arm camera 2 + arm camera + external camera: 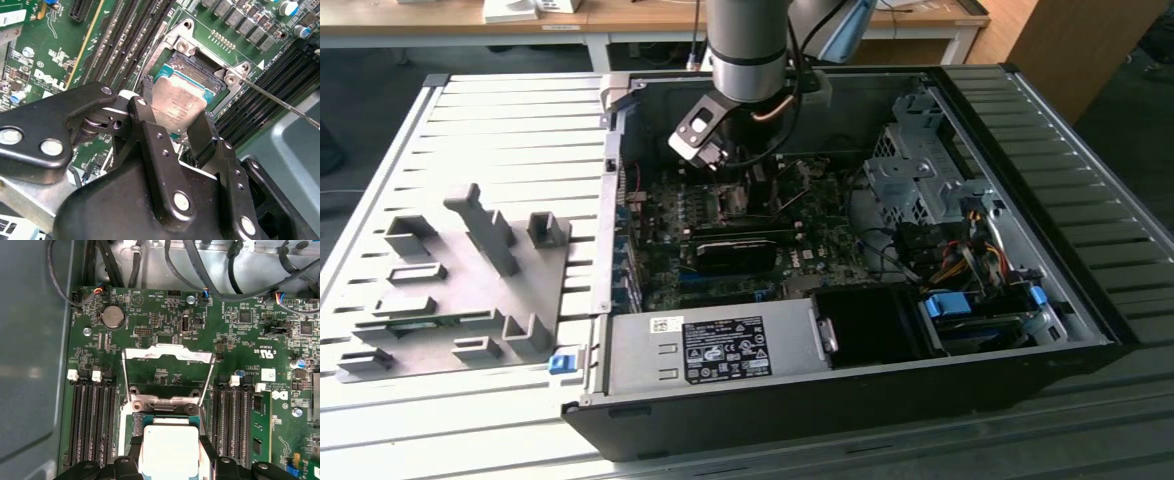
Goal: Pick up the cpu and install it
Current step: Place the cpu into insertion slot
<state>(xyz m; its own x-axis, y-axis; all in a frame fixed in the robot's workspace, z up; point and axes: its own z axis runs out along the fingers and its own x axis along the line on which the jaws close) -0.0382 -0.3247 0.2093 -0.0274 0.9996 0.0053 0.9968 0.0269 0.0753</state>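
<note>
Silvery cpu is clamped by its edges between the fingers just above the open socket, so best to hold it level, corners squared to the frame, no sliding across pins.

Silver-grey cyl. arm w/ black ring, pale-blue joint cap, grey-black camera block at wrist, matte-black gripper, linked plates, silver pivot pins, fingers w/ small screw holes
</note>
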